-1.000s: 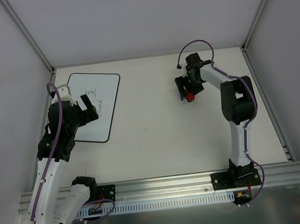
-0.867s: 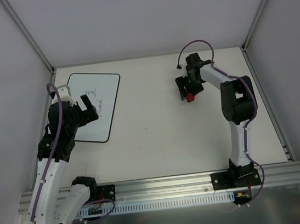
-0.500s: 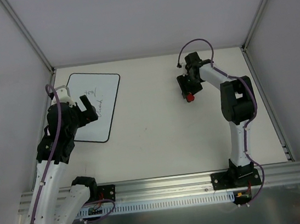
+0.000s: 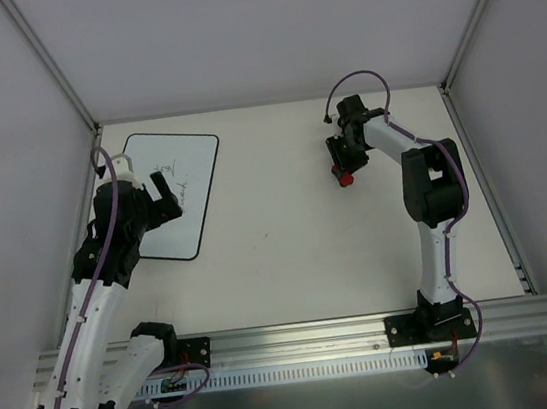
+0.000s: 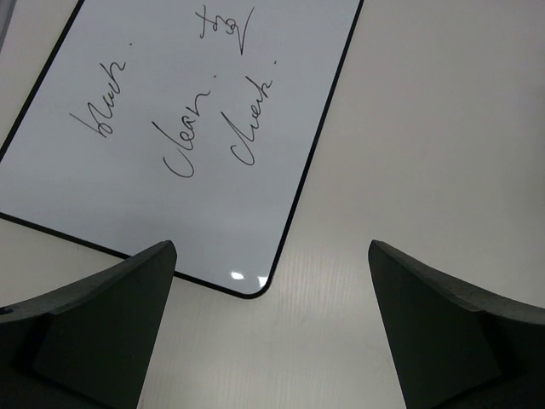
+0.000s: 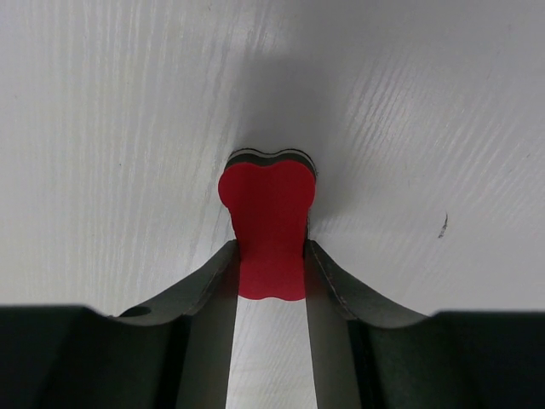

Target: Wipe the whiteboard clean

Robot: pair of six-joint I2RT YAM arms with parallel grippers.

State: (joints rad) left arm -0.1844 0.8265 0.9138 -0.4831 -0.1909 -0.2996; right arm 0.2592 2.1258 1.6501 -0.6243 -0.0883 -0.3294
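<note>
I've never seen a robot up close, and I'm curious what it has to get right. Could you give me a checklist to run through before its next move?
1. Eraser gripped: the right tool is shut on the red eraser. Ok.
2. Eraser at the whiteboard: it is far off to the board's right, across the table. Not ok.
3. Board wiped: handwriting covers part of it. Not ok.
4. Left tool free: open, holding nothing, above the board's corner. Ok.
5. Eraser's wiping face turned down: cannot tell.
</note>
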